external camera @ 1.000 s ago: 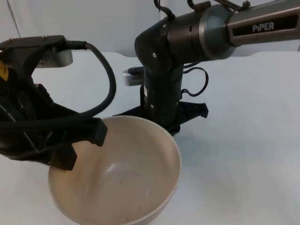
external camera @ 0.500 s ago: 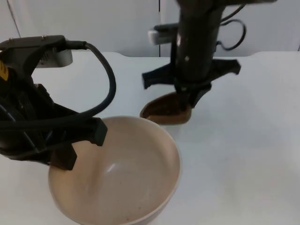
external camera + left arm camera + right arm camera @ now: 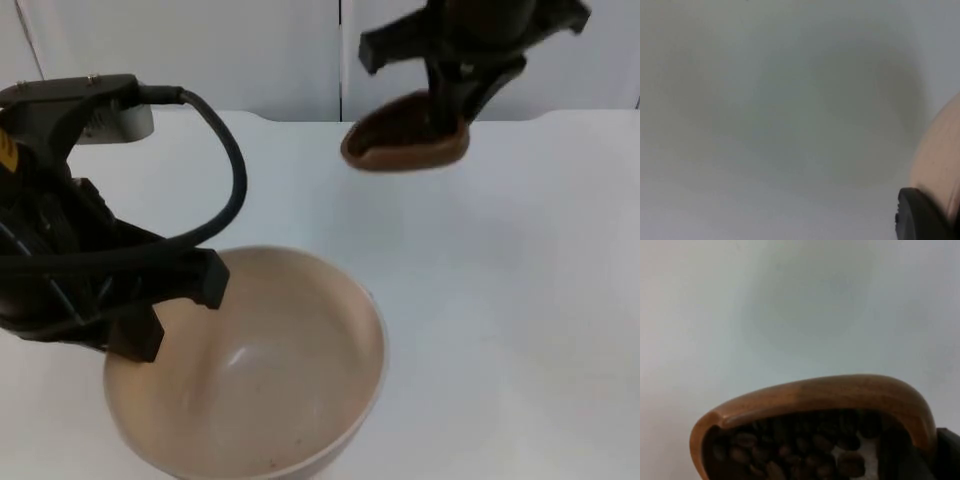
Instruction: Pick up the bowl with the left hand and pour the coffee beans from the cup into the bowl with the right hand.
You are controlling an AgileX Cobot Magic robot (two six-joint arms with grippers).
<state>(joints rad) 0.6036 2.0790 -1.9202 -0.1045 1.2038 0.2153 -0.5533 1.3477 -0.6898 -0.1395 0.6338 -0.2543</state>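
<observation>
Two grippers are at work above the white table (image 3: 520,300). The beige bowl (image 3: 260,370) is held by the left gripper (image 3: 170,310) at its left rim, close to the top camera and lifted off the table. The gripper's black fingers are closed on the rim: in the top view one finger is seen over the inside wall, and in the left wrist view a black fingertip (image 3: 920,215) is pressed against the bowl's pale outer wall (image 3: 940,160), with the table's surface seen beyond it. The bowl's mouth is turned upward and slightly toward the camera; its inside is bare apart from a few dark specks near the bottom.

The brown wooden cup (image 3: 405,140) is clamped by the right gripper (image 3: 455,95), which is raised in front of the grey partition wall (image 3: 180,55), beyond the bowl and to its right, well apart from it. The cup is gripped at its right side, with its rim roughly level and tipped a little. In the right wrist view the cup's rounded wooden rim (image 3: 825,395) is seen with a heap of dark coffee beans (image 3: 790,450) inside, and a black finger (image 3: 895,455) is set against the inner side of its wall. A soft shadow is cast on the table under the cup.
</observation>
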